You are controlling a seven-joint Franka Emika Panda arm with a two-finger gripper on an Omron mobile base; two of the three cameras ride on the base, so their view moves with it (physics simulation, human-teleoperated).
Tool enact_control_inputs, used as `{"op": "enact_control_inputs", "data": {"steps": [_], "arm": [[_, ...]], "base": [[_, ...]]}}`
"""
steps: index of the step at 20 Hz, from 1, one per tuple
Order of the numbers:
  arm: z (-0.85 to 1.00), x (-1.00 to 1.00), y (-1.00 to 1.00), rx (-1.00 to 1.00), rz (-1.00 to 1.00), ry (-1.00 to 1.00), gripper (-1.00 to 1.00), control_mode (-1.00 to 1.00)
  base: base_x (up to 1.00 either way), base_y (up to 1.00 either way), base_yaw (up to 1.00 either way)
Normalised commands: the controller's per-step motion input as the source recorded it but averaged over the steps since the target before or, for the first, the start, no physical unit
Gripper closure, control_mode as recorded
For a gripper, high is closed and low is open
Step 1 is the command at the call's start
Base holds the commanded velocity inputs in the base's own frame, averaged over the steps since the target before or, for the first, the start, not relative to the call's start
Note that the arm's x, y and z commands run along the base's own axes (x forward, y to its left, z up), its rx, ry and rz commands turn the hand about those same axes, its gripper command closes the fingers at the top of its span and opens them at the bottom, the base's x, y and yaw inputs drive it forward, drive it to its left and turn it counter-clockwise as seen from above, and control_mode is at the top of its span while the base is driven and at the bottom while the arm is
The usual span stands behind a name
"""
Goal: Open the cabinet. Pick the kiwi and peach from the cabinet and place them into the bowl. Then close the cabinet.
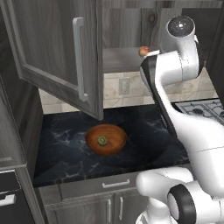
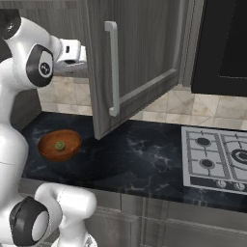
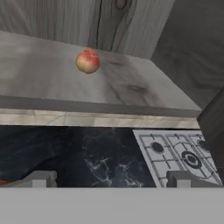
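Observation:
The cabinet stands open, its left door (image 1: 52,48) swung out over the counter and its right door (image 2: 140,53) swung out on the other side. The peach (image 3: 87,60), pink-red and yellow, rests on the cabinet's grey shelf (image 3: 48,89), and shows as the peach (image 1: 143,51) beside my arm. My gripper (image 3: 111,179) is open and holds nothing, in front of the shelf edge and short of the peach. The wooden bowl (image 1: 116,146) sits on the black counter below, with the kiwi (image 1: 102,140) lying inside it. From the right I see the bowl (image 2: 72,144) and kiwi (image 2: 60,145).
A gas stove (image 2: 217,159) is set into the black marble counter (image 1: 65,148) to the right of the bowl. Small grey drawers and doors (image 1: 113,186) run beneath the counter. A dark tall unit (image 2: 224,43) hangs above the stove.

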Motion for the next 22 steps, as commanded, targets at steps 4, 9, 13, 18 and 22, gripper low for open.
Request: {"op": "enact_control_inputs", "data": {"steps": [4,9,13,18,22], "arm": [[0.03,0.0,-0.32,0.02,0.0,-0.15,-1.0,-1.0],[0.0,0.01,-0.26,0.07,0.01,-0.21,-1.0,-1.0],[-0.02,0.22,-0.02,0.02,0.04,-0.04,-1.0,-1.0],[-0.01,0.4,0.0,0.06,0.02,-0.02,-1.0,-1.0],[0.0,0.49,0.0,0.07,0.0,0.0,-1.0,-1.0]], "base": [[0.0,0.0,0.0],[0.0,0.0,0.0],[0.0,0.0,0.0],[0.0,0.0,0.0],[0.0,0.0,0.0]]}}
